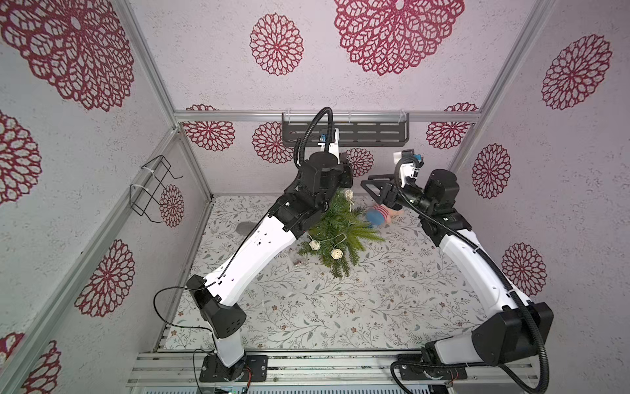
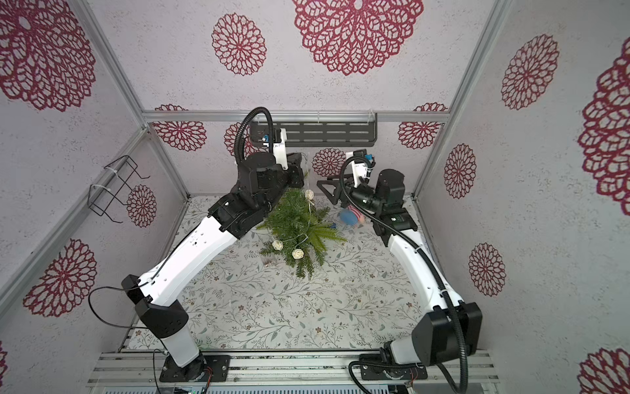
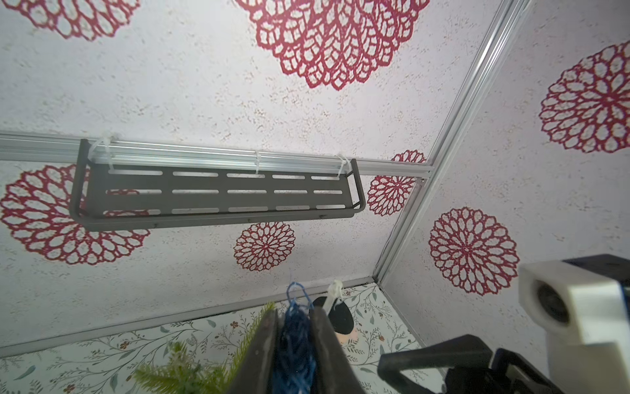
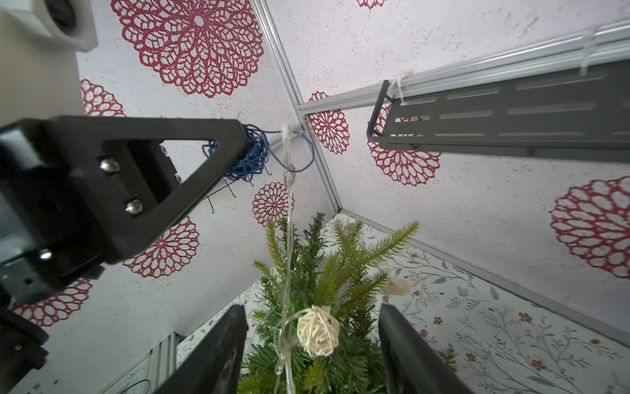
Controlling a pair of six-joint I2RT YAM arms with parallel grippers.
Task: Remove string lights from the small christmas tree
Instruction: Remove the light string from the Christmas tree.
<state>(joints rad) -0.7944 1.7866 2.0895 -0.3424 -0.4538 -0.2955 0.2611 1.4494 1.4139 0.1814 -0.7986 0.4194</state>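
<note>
**Lights lifted at one end, strand yet to come free**

From where I stand, the left pincer (image 3: 295, 317) is clamped tight on a blue wicker ball (image 4: 250, 157) of the string lights (image 1: 336, 253), holding it high above the small Christmas tree (image 1: 341, 232), which stands toward the back of the bench (image 1: 306, 307). The pale wire (image 4: 289, 211) drops from that ball straight down into the treetop. The rest of the strand lies draped over the branches, with two cream balls (image 1: 313, 244) low on the near side and the clear box (image 1: 300, 261) on the bench just beside the tree.

The right pincer (image 4: 312, 310) stands wide apart and empty, aimed at a third cream ball (image 4: 318, 331) near the top, close by but not touching.

I'd say it should close gently on that ball or the wire by it. Then it should lift up and away from the trunk, slowly, so the needles let go and the tree doesn't tip toward the striped plush doll (image 1: 381, 215).
</note>
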